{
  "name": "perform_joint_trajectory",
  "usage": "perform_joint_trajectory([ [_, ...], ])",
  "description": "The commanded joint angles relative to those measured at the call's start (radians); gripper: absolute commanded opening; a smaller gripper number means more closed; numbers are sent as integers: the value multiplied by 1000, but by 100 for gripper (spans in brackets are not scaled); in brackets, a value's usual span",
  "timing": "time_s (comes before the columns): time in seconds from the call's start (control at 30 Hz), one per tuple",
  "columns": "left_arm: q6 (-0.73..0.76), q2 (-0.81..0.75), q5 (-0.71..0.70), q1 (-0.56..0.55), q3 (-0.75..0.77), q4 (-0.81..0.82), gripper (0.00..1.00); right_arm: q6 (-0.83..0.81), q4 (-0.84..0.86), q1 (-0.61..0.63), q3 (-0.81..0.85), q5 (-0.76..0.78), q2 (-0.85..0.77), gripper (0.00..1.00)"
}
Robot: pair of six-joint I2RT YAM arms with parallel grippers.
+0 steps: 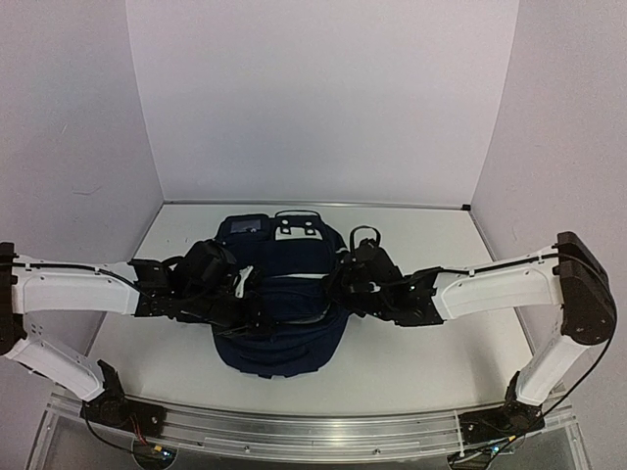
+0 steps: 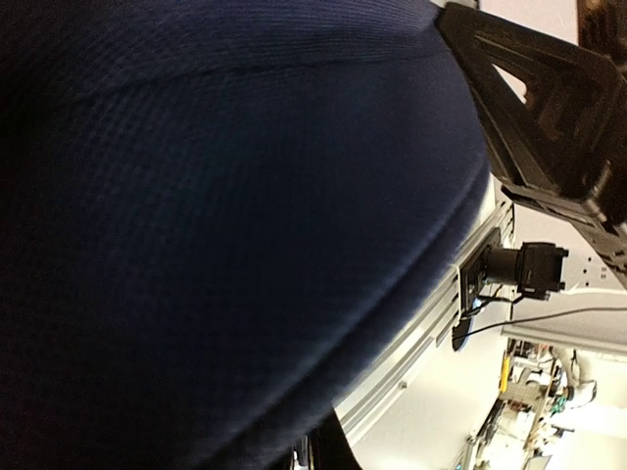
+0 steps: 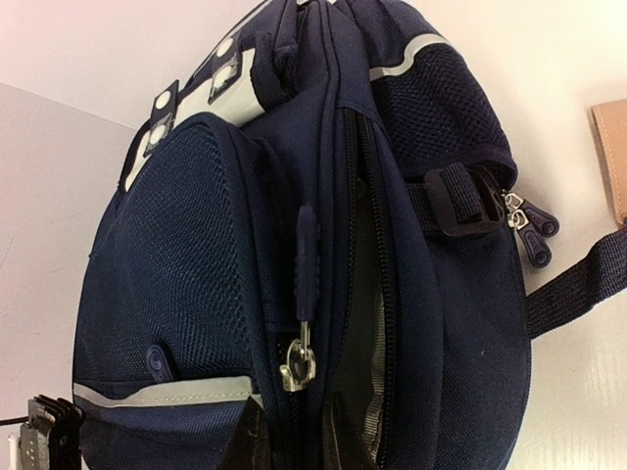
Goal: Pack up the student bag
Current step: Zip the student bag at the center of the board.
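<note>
White table (image 1: 411,362) carries the large navy-blue fabric backpack (image 1: 284,343) at the top view's centre, left gripper (image 1: 255,308) closed tight at its left; its weave fills the left wrist view; low in the right wrist view, right gripper (image 3: 294,446) narrowly pinches its zip edge.

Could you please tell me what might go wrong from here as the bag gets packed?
1. The zip pull hangs beside the narrow opening of the student bag, close to the right gripper, and might snag on it.
2. Navy fabric fills the left wrist view, so the shut left gripper works nearly blind and could drag the bag.
3. The loose strap may catch an arm.
</note>
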Motion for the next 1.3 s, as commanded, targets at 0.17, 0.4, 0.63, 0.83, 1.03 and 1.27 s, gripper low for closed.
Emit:
perform_joint_trajectory([
  [0.17,-68,-134,-53,15,53,-138,53,-129,-82,8,22,46,-143,23],
  [0.4,-80,-278,11,195,32,-391,55,-248,-284,102,36,13,-264,60],
  [0.63,-85,-328,-1,256,-2,-427,62,-329,-314,244,130,-78,-186,57],
  [0.83,-143,-302,6,257,-89,-228,59,-356,-253,275,197,-170,-34,36],
  [1.03,-172,-303,-27,260,-131,-152,58,-346,-227,275,223,-136,42,36],
  [1.27,-188,-305,-33,266,-160,-137,51,-326,-234,275,266,-70,110,36],
])
